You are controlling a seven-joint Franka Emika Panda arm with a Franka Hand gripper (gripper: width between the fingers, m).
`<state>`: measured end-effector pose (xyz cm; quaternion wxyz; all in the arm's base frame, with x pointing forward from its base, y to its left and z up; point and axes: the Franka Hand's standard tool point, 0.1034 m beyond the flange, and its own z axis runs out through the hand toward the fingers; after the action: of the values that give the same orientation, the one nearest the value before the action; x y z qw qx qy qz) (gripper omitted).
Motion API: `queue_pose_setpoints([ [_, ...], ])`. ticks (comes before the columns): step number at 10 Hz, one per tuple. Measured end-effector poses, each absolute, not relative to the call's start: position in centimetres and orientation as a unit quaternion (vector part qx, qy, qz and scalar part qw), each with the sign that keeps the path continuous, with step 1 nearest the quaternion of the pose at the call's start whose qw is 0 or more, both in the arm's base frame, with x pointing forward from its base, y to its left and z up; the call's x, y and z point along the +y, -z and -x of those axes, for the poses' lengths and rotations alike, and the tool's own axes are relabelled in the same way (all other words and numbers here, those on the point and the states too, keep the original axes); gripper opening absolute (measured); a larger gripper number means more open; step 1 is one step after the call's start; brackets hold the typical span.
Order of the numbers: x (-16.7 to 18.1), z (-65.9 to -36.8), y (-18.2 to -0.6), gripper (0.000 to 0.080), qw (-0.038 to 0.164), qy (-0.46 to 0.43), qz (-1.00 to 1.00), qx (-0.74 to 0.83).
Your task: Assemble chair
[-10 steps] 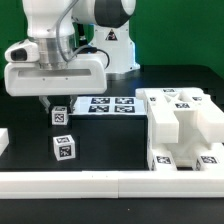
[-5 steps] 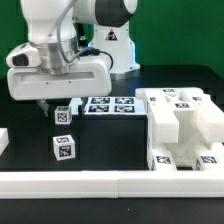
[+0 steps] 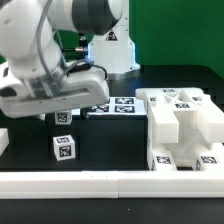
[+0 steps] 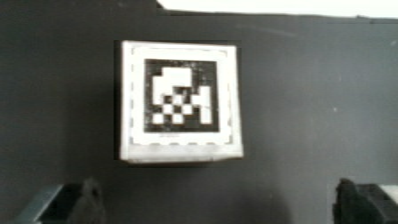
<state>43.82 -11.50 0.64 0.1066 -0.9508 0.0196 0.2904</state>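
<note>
Since the earlier frames the arm (image 3: 45, 40) has tilted. Its broad white hand now sits slanted rather than level, and it is still close to the small block (image 3: 62, 118) it was standing over. That block rests on the matte black table (image 3: 110, 150) much where it was. It is a short square-sided piece of white plastic with a black-and-white tag on its face. A second block (image 3: 64, 148) of the same make sits just in front of it, apart from it and nearer the long plain white border rail (image 3: 100, 184). In the wrist view the gripper (image 4: 217, 207) is spread wide. Its two dark fingers (image 4: 68, 203) stand at opposite sides with only bare table between them. One block lies clear of them, an oblong with softly rounded edges and a pixelled tag filling its upper face. Which of the two blocks this is cannot be told. Toward the exterior view's right stands the large chair body (image 3: 185, 125), a chunky stepped mass of smooth white plastic. It has flat tops, a deep square notch and small tags on its upper and front faces. The thin flat marker board (image 3: 110, 104) lies behind the blocks. A small white corner (image 3: 3, 140) shows at the left edge.
</note>
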Motion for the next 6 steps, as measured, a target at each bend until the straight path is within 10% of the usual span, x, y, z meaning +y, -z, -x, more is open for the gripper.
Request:
queue_pose_setpoints([
  [4,-11.7,-43.7,-0.7,0.0649,0.114,-0.345,0.932,0.001],
  [6,-14.0,-44.2,-1.8,0.0649,0.044,-0.373,0.927,-0.006],
])
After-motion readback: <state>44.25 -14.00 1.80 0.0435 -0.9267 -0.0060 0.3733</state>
